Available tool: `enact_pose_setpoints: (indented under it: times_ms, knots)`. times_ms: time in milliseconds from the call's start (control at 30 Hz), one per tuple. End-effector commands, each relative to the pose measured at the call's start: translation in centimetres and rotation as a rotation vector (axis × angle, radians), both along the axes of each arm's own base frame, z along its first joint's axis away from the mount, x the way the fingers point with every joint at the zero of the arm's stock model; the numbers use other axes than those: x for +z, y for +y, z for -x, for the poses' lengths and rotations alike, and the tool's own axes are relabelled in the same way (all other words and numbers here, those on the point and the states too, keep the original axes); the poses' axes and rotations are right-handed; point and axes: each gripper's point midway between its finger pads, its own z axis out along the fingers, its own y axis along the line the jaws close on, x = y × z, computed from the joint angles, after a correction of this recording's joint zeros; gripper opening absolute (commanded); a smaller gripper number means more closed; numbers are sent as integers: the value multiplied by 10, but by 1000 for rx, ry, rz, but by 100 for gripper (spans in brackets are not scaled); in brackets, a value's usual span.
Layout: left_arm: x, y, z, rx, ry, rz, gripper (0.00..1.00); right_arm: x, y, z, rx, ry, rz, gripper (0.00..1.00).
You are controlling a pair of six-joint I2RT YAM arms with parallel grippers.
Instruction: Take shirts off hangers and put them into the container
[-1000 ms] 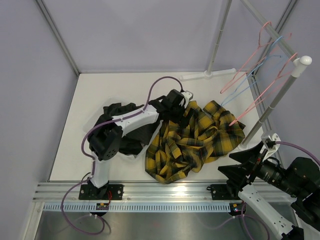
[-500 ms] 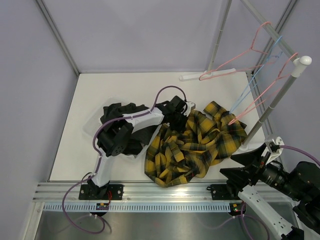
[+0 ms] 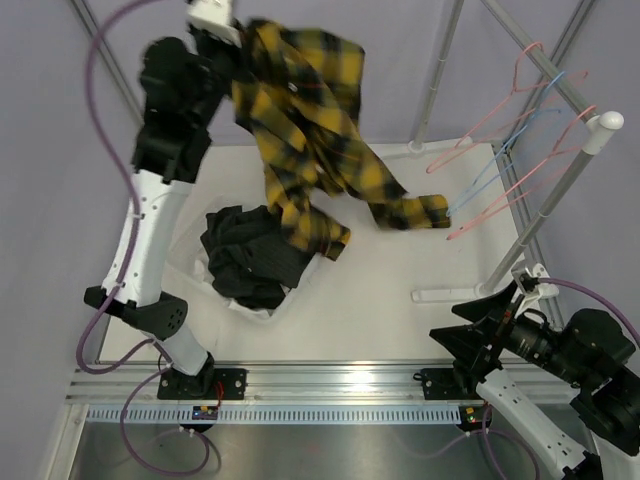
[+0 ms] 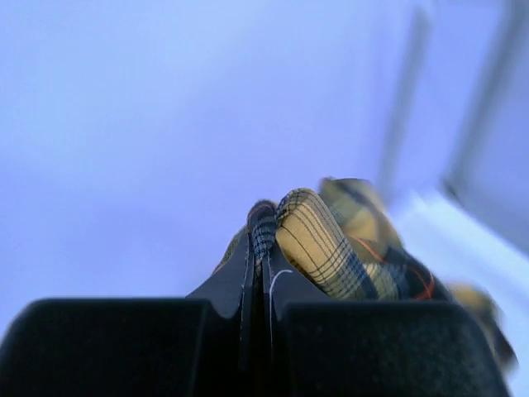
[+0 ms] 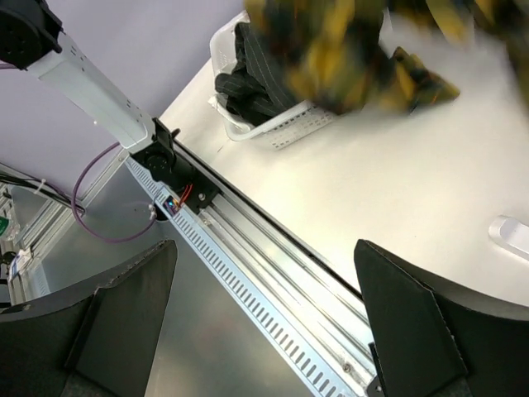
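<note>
**Plaid shirt aloft in the left gripper, black shirt in the tub**

You can count two shirts. The plaid shirt point(image 3: 310, 130) hangs high over the table point(image 3: 400, 330), and the black shirt point(image 3: 250, 265) lies bunched in the tub point(image 5: 285, 134). A scrap of white shows under the black cloth, but you cannot tell whether it is a third shirt or part of the tub. There is one tub, at the left of the table, and nothing else is visible in it.

Your left gripper point(image 4: 258, 248) is raised near the top left corner of the overhead view. Its fingers are pressed together on a fold of the plaid shirt. The rest of that shirt trails down and to the right, and its lowest edge hangs above the tub's right side.

Your right gripper point(image 5: 264, 314) sits low at the near right edge with its fingers spread wide and nothing between them.

The hangers point(image 3: 520, 172) are bare and hooked on the pole point(image 3: 560, 190) at the right. One is blue point(image 3: 497, 160) and the others are pink. The pink wires overlap, so you can be sure of only two.
</note>
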Motion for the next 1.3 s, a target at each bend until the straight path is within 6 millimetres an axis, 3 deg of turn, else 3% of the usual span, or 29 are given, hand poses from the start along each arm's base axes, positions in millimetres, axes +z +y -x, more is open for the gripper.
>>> enact_pose_setpoints:
  times_ms: [0, 100, 133, 167, 200, 367, 567, 700, 833, 1067, 1200, 1267]
  knots:
    - [148, 93, 35, 192, -390, 47, 0, 5, 12, -13, 23, 2, -1, 97]
    - [210, 121, 82, 135, -629, 93, 0, 2, 18, -20, 38, 16, 16, 97]
    - [208, 121, 83, 115, -650, 87, 0, 0, 21, -24, 44, 19, 16, 97]
    - [218, 119, 101, 74, -706, 84, 0, -2, 25, -26, 57, 26, 15, 97]
    - [239, 127, 133, 75, -801, 98, 0, -1, 30, -31, 64, 24, 11, 97]
    - [260, 132, 170, 39, -908, 133, 0, -19, 52, -46, 127, 97, 7, 97]
    - [296, 130, 232, -129, -1087, 225, 0, -18, 62, -51, 159, 115, -12, 97]
    - [306, 126, 259, -221, -1168, 278, 0, -19, 63, -55, 154, 106, 6, 96]
    - [312, 135, 259, -197, -1196, 339, 0, -20, 65, -55, 167, 106, -1, 97]
    - [332, 159, 315, -132, -1360, 431, 0, -29, 67, -55, 181, 132, 11, 96]
    - [335, 164, 351, -187, -1419, 496, 0, -32, 69, -56, 184, 141, 4, 97]
    - [336, 165, 359, -226, -1415, 540, 0, -29, 71, -55, 195, 132, -11, 96]
